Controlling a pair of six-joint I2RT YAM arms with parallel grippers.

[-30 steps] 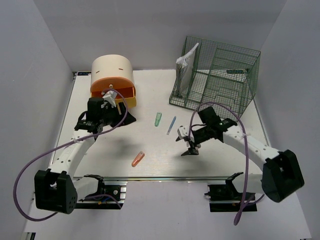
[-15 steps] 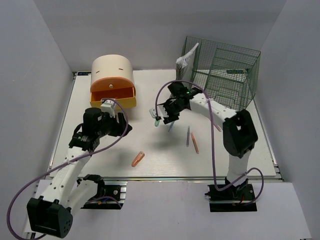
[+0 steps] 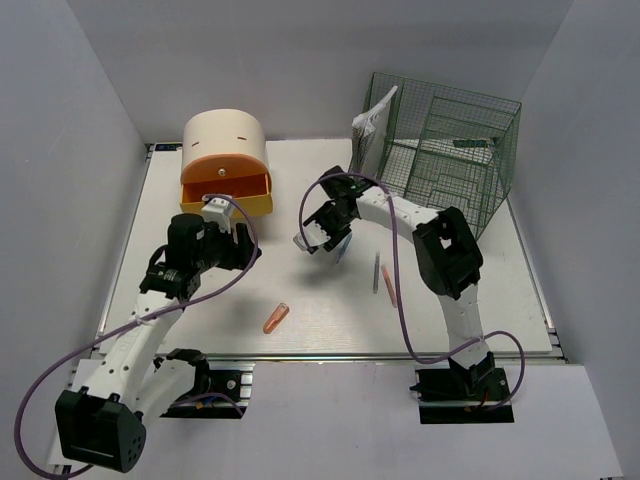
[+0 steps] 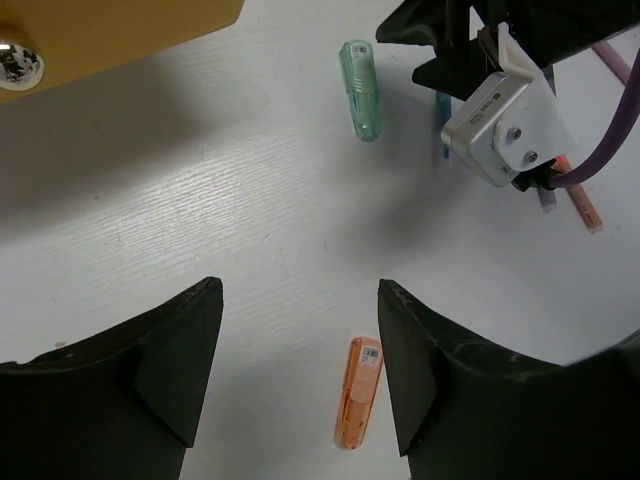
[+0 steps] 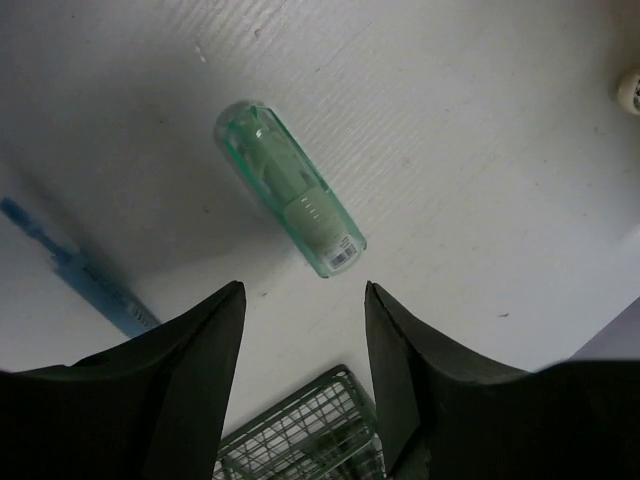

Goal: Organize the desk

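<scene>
On the white desk (image 3: 450, 300) my right gripper (image 5: 303, 290) hangs open just above a green translucent tube (image 5: 290, 200), which lies beyond its fingertips, not between them. A blue pen (image 5: 80, 275) lies beside the tube. From the top the right gripper (image 3: 320, 232) covers most of the tube. My left gripper (image 4: 300, 290) is open and empty, left of centre (image 3: 240, 245). An orange tube (image 4: 358, 405) lies on the desk below it, close to the right finger. The left wrist view also has the green tube (image 4: 361, 90) and the right gripper (image 4: 500, 110).
A cream-and-orange drawer box (image 3: 225, 160) stands at the back left, its drawer pulled out. A green wire rack (image 3: 440, 155) holding papers stands at the back right. A purple pen (image 3: 376, 272) and a pink pen (image 3: 388, 285) lie right of centre.
My right arm has swung from the front right to the green tube at the centre, its jaws narrower. Two pens now lie right of centre. The left gripper drew back from the drawer.
</scene>
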